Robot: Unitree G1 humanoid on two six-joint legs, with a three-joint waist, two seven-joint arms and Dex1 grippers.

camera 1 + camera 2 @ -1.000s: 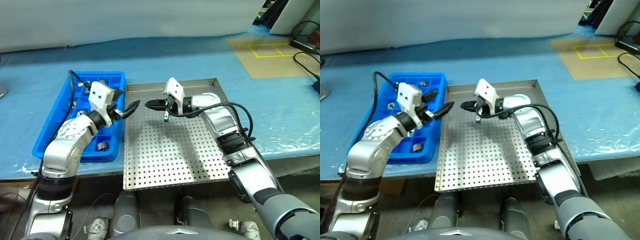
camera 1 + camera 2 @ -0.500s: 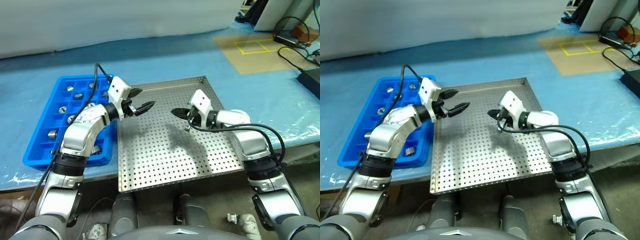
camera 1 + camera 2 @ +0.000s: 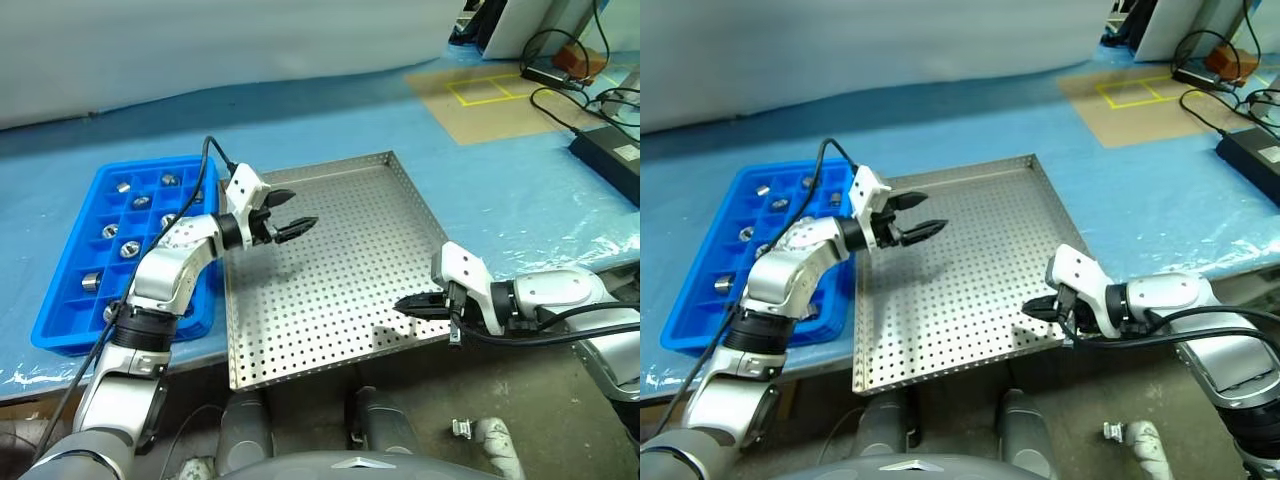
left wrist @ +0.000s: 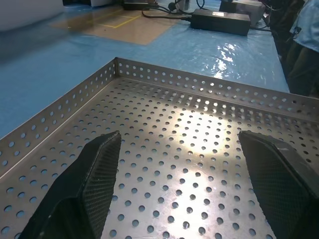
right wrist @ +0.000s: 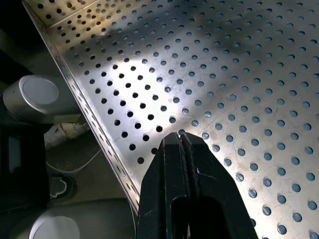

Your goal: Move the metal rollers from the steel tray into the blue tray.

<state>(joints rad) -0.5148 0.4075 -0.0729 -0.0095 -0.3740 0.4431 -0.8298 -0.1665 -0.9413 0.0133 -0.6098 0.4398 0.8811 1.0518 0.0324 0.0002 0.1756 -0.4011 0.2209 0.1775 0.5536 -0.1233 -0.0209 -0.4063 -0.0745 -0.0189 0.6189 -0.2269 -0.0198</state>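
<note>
The blue tray (image 3: pixel 60 305) lies at the left, with several metal rollers (image 3: pixel 109 231) standing in its compartments. Beside it on the right is the steel tray (image 3: pixel 340 250), its perforated floor bare. My left gripper (image 3: pixel 300 209) hovers open over the steel tray's left part, pointing level across it. In the left wrist view its fingers (image 4: pixel 94 169) stand wide apart with nothing between them. My right gripper (image 3: pixel 398 305) is shut and empty over the tray's near right corner. In the right wrist view its tips (image 5: pixel 180 137) hang close above the holes by the rim.
Blue sheeting covers the table. A cardboard mat with yellow tape (image 3: pixel 490 95) lies at the far right, with a black power brick (image 3: pixel 605 150) and cables near it. The steel tray's near edge overhangs the table's front.
The camera has shifted. My right gripper, still shut, has drawn back from the tray's middle to its near right corner. My left gripper has moved a little to the right over the steel tray, still open.
</note>
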